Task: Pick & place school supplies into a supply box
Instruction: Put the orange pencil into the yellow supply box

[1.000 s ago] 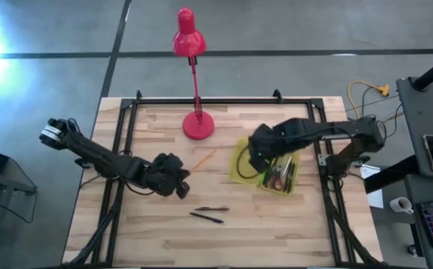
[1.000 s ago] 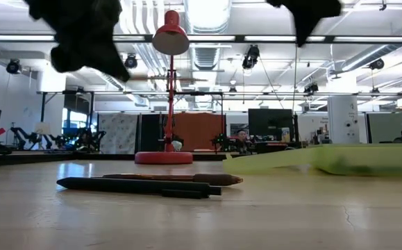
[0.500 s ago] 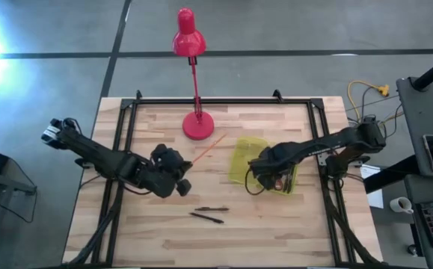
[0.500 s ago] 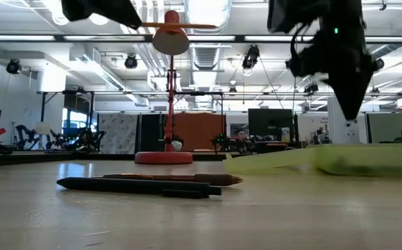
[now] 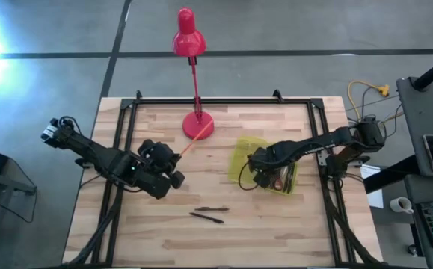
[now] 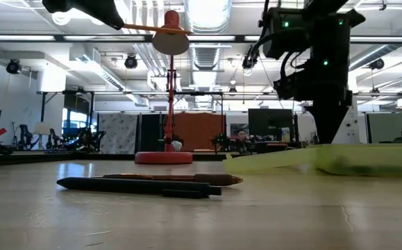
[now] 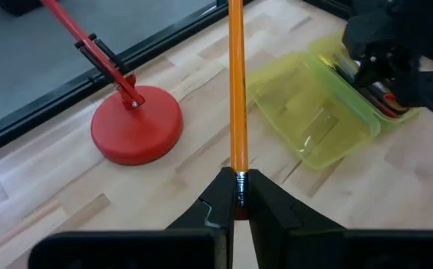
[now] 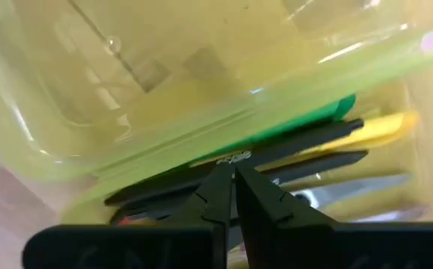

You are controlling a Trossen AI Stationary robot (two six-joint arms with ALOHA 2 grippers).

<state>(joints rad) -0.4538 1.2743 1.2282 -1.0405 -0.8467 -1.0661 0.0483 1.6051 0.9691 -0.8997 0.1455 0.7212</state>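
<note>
My left gripper [image 5: 174, 158] hangs over the table's left middle, shut on an orange pencil [image 5: 188, 144] that points toward the red lamp. My right gripper [image 5: 259, 176] is shut and low at the yellow-green supply box [image 5: 248, 155], its tips [image 8: 232, 173] at the rim, just over the pens inside [image 8: 306, 138]. The box [image 7: 313, 112] lies open on the table's right. It holds green, yellow and black pens and scissors [image 5: 282, 178]. Two dark pens [image 5: 208, 214] lie flat on the wood nearer the front edge [image 6: 138, 185]. My left gripper pinches the orange pencil between its two fingers at the metal ferrule end [image 7: 239, 183], and the shaft [image 7: 235, 90] runs straight out past the fingertips. The pencil is lifted clear of the table, roughly level [image 6: 145, 28]. My right gripper: I cannot tell whether its shut tips touch the box or a pen.
A red desk lamp stands on its round base [image 5: 198, 125] at the far middle of the table, close to the pencil's tip [image 7: 136, 134]. A black frame rail [image 5: 201, 101] edges the table. Bare wood lies between the two arms [image 5: 216, 179].
My left gripper has lifted the orange pencil off the table and carried it up and toward the far left, with the tip now near the lamp base. My right gripper has come down from above the box and toward the near edge, to the box's rim.
</note>
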